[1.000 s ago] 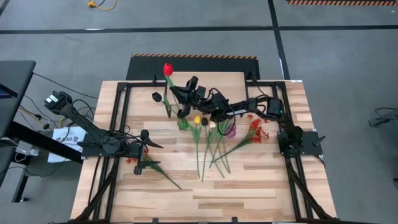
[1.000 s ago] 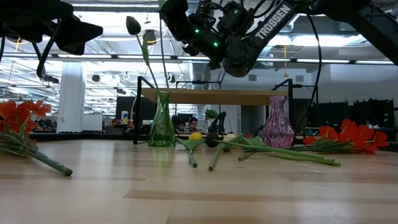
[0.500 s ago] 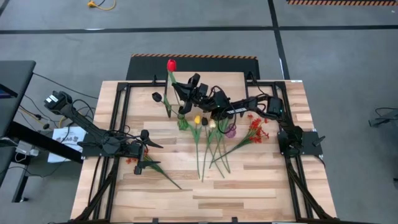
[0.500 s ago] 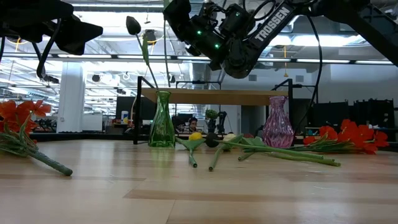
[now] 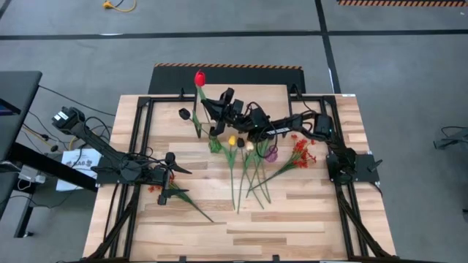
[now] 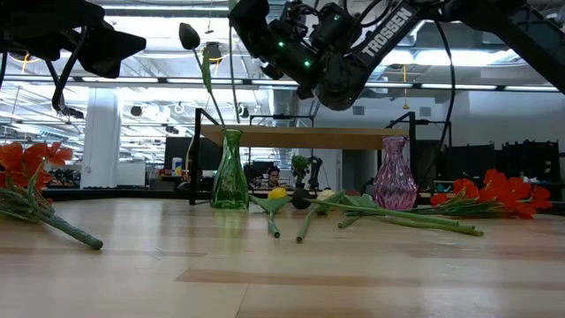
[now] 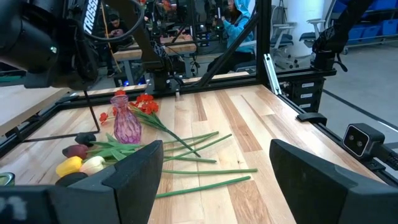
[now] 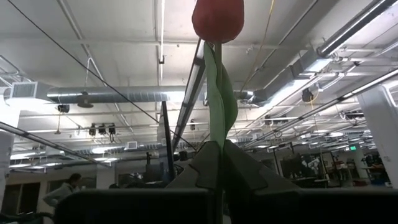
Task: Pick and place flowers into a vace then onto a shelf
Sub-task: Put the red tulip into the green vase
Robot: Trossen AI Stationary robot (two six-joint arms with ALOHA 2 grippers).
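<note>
My right gripper (image 5: 210,111) is shut on a red tulip (image 5: 198,78) and hovers over the green glass vase (image 6: 229,172), which stands on the table in front of the shelf (image 6: 309,135). A black tulip (image 6: 188,35) stands in that vase. My left gripper (image 7: 214,180) is open and waits near the table's left edge, above a red-orange spray (image 5: 167,192) lying flat. Yellow, cream and maroon tulips (image 5: 241,144) and another red-orange spray (image 5: 301,150) lie on the table around the purple vase (image 6: 394,174). My right gripper pinches the red tulip's stem (image 8: 216,134) between its two fingers (image 8: 202,165), just below the leaf. The fingers come from the table's right, slanting upward, and lie across the stem. The tulip stands upright with its head (image 8: 217,18) above the fingers. Its thin lower stem (image 6: 234,97) runs down to the green vase's mouth.
The shelf's black legs (image 5: 183,95) and the black frame rails (image 5: 142,124) border the work area. Long green stems (image 5: 245,183) fan toward the near edge at mid-table. Bare wood lies near the front edge (image 5: 292,226). A person shows in the room behind (image 7: 239,18).
The right gripper has stayed over the green vase with the red tulip. The tulip's head swayed slightly toward the far edge and back.
</note>
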